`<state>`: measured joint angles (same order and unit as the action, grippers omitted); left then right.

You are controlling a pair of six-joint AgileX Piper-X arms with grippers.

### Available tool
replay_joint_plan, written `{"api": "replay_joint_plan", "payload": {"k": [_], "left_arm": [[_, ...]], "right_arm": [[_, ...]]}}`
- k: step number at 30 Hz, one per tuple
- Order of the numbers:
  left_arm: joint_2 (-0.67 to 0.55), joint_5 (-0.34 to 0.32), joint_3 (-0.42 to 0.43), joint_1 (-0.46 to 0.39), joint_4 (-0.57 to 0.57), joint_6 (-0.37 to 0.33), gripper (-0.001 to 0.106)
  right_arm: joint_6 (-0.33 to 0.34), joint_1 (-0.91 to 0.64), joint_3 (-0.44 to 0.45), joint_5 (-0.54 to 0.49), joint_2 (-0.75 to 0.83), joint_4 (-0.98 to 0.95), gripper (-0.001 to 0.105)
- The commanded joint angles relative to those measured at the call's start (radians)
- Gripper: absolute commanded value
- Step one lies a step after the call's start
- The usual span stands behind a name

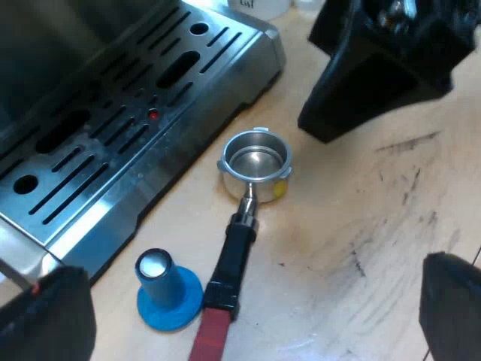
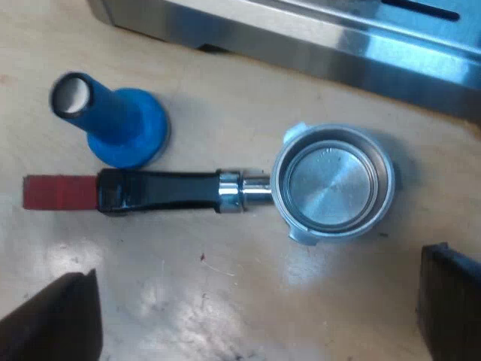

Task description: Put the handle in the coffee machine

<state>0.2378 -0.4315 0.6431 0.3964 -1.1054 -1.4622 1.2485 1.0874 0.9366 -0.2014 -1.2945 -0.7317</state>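
I have both claws spread wide and holding nothing. The portafilter lies flat on the table, loose and not locked into the espresso machine. My right claw hangs straight over it, and the black handle lies crosswise below the gap between the fingers, touching neither. Taking the round basket as the dial's centre in the right wrist view, the handle runs out toward nine o'clock and ends in a flat red tip. The blue tamper stands just beside the handle at about ten o'clock, and the machine's steel base edge passes near twelve. From my left claw, the portafilter points its red end toward the gap, with the basket at the far end, close to the machine's corner. The basket is polished metal, a shallow cup with small lugs on its rim and a shiny collar where the glossy handle joins it. The tamper is matte plastic, with a round foot and a pale-capped stem. The drip tray is brushed steel cut with long slots. The table is pale wood, scuffed with dark marks.
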Motion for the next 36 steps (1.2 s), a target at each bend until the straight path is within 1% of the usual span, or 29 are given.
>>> {"api": "replay_joint_plan", "payload": {"k": [1, 5, 6, 8, 11, 13, 17, 20, 24, 28, 33, 36], "left_arm": [[-0.002, 0.015, 0.002, 0.001, 0.005, -0.023, 0.088], [-0.002, 0.015, 0.002, 0.001, 0.005, -0.023, 0.088], [-0.002, 0.015, 0.002, 0.001, 0.005, -0.023, 0.088], [-0.002, 0.015, 0.002, 0.001, 0.005, -0.023, 0.088], [-0.002, 0.015, 0.002, 0.001, 0.005, -0.023, 0.088], [-0.002, 0.015, 0.002, 0.001, 0.005, -0.023, 0.088], [-0.002, 0.015, 0.002, 0.001, 0.005, -0.023, 0.088], [-0.002, 0.015, 0.002, 0.001, 0.005, -0.023, 0.088], [-0.002, 0.015, 0.002, 0.001, 0.005, -0.023, 0.088], [-0.002, 0.015, 0.002, 0.001, 0.005, -0.023, 0.088], [-0.002, 0.015, 0.002, 0.001, 0.005, -0.023, 0.088], [-0.002, 0.015, 0.002, 0.001, 0.005, -0.023, 0.088]], "right_arm": [[0.012, -0.051, 0.006, 0.02, -0.034, -0.006, 0.086], [0.014, -0.109, 0.006, 0.05, -0.076, 0.006, 0.086], [0.018, -0.126, 0.006, 0.075, -0.088, 0.018, 0.086], [0.037, -0.155, 0.006, 0.115, -0.117, 0.054, 0.086], [0.063, -0.169, 0.006, 0.132, -0.144, 0.103, 0.086], [0.069, -0.176, 0.006, 0.14, -0.165, 0.141, 0.086], [0.076, -0.185, 0.011, 0.137, -0.202, 0.153, 0.086], [0.087, -0.192, 0.025, 0.147, -0.235, 0.151, 0.086], [0.129, -0.192, 0.06, 0.147, -0.288, 0.151, 0.086], [0.132, -0.2, 0.085, 0.162, -0.334, 0.147, 0.086], [0.132, -0.2, 0.089, 0.18, -0.367, 0.135, 0.086], [0.16, -0.2, 0.089, 0.185, -0.387, 0.101, 0.086]]}}
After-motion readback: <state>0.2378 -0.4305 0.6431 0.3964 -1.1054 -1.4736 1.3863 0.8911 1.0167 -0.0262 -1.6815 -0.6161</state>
